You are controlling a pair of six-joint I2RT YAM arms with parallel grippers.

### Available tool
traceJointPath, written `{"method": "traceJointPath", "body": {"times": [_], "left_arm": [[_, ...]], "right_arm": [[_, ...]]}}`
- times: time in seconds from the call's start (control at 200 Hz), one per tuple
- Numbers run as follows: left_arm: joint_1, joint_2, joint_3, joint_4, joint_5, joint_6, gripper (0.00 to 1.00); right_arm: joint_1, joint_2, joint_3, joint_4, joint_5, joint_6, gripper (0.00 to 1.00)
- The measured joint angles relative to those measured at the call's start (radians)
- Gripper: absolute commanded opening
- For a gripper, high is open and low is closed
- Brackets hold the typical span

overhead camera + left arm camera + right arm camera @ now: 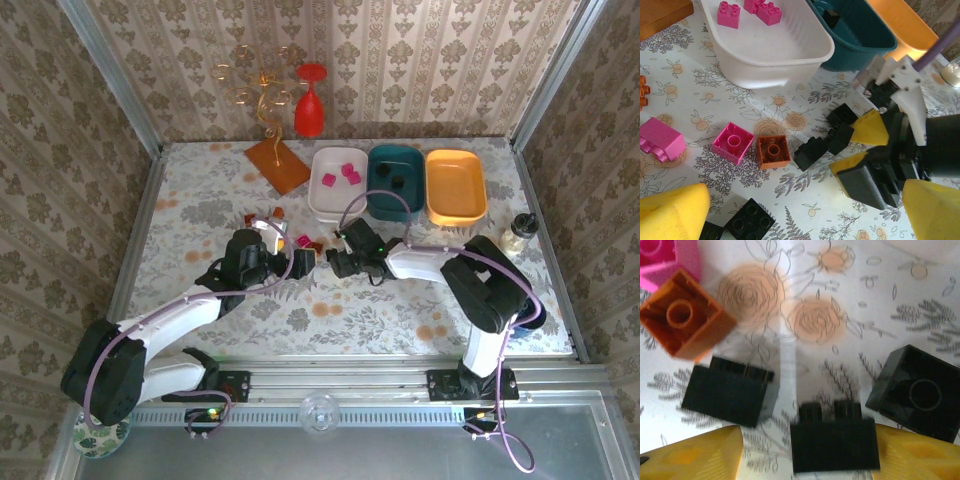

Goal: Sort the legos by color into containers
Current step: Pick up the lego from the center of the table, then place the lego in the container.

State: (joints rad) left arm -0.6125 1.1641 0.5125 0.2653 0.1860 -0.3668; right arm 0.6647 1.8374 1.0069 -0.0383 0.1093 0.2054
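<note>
Three trays stand in a row at the back: white (322, 205) with magenta legos (729, 13), dark teal (372, 205) with black ones, and orange-yellow (456, 210). Loose on the table lie a magenta lego (733, 143), an orange lego (773, 151) and black legos (811, 152). My right gripper (807, 460) is open and low over the table. A black lego (835, 446) sits between its yellow fingers, against the right one and clear of the left. My left gripper (805, 220) is open wide just left of it, with nothing between its fingers.
A flat orange-brown tile (277, 165), a red wine glass (310, 100) and a gold candle holder (262, 90) stand at the back left. A small jar (519, 233) sits at the right edge. Another magenta lego (660, 140) lies left. The two grippers are very close together.
</note>
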Motion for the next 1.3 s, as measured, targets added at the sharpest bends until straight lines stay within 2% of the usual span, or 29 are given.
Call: {"method": "traceJointPath", "body": {"times": [0.195,0.5,0.775,0.9,1.04,1.16,1.3], "left_arm": [[0.002,0.000,0.000,0.000,0.000,0.000,1.00],[0.006,0.000,0.000,-0.001,0.000,0.000,1.00],[0.006,0.003,0.000,-0.002,0.001,0.000,1.00],[0.006,0.006,0.000,0.001,0.013,0.000,1.00],[0.004,0.006,0.000,0.026,0.039,0.000,1.00],[-0.009,0.006,0.000,0.038,0.054,0.000,1.00],[-0.022,0.006,0.000,0.043,0.058,0.000,1.00]], "right_arm": [[-0.017,0.043,0.037,0.010,0.013,-0.028,0.66],[-0.021,0.045,0.029,0.014,0.011,-0.053,0.39],[-0.039,-0.155,-0.034,-0.014,-0.015,-0.045,0.33],[-0.135,-0.253,-0.024,0.006,-0.052,0.003,0.33],[-0.311,-0.222,0.049,0.036,-0.063,0.102,0.33],[-0.428,-0.076,0.193,0.042,-0.049,0.185,0.33],[-0.483,0.172,0.449,-0.005,-0.038,0.235,0.39]]}}
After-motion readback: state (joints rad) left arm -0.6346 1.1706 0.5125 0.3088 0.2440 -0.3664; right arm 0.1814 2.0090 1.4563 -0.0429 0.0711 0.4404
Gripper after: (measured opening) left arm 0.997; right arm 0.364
